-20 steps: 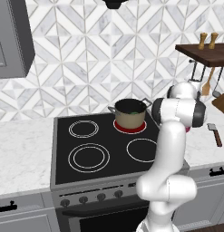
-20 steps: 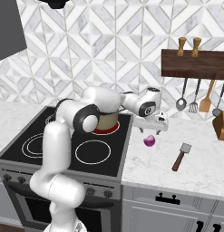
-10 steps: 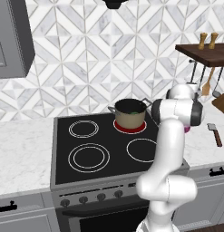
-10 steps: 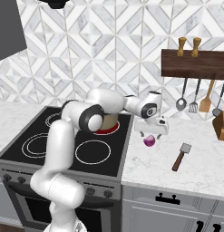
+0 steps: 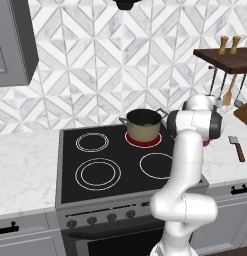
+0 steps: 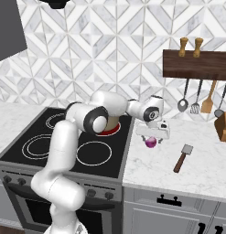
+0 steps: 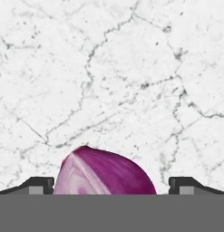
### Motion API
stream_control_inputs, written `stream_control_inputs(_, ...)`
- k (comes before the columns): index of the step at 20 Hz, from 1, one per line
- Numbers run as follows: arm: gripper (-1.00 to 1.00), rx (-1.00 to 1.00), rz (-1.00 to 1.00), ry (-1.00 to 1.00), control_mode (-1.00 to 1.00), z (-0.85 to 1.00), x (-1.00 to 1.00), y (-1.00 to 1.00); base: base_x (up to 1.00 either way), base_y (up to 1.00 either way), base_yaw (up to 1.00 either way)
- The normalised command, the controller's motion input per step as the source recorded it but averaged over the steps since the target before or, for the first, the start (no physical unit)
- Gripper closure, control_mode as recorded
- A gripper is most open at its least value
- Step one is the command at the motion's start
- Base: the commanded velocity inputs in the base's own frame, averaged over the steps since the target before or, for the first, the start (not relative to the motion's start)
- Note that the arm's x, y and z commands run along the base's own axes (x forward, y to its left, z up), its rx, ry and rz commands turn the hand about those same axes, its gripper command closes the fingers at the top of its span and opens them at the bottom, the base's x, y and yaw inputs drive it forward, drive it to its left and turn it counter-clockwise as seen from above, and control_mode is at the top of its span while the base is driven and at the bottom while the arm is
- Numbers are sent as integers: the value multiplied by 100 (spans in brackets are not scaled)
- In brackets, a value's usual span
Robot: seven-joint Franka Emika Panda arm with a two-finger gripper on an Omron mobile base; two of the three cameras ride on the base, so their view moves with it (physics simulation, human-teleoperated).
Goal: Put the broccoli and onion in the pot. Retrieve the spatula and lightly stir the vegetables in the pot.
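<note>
The claw point(image 6: 151, 137) hangs low over the white marble desk point(image 6: 196, 169), just right of the black stovetop point(image 6: 64, 146), and its jaws stand wide apart. The hand view shows the two dark fingertips point(image 7: 39, 185) at either side of the purple onion point(image 7: 104, 174), with bare marble between each tip and the bulb, so nothing is gripped. In the right base view the onion point(image 6: 151, 142) sits on the desk directly under the claw, and from there I cannot tell whether any part of the claw touches it.

The tan pot point(image 5: 143, 124) stands on the far right burner, which glows red around its base; a speck of green shows inside its dark mouth (probably the broccoli point(image 5: 146, 119), though it is too small to be sure). In the right base view the pot point(image 6: 113, 123) is mostly hidden behind the arm's white elbow.

The spatula point(image 6: 182, 157) lies flat on the desk to the right of the onion and well apart from it, grey blade pointing far, dark handle pointing near. In the left base view the spatula point(image 5: 237, 148) lies at the right edge of the desk.

On the far wall, a dark wooden rack point(image 6: 196, 65) carries hanging utensils, with two small shakers on top.
</note>
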Motion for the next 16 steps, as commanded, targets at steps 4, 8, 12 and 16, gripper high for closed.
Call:
stream_control_inputs(4,-100,0,0,0,-100,-18,0,-5,0,0,0)
stream_control_inputs(8,-100,0,0,0,-100,-17,-18,-1,0,0,0)
stream_control_inputs(12,-100,0,3,2,-100,-28,-35,0,0,0,0)
stream_control_inputs(16,100,0,1,10,-100,-27,-19,3,0,0,0)
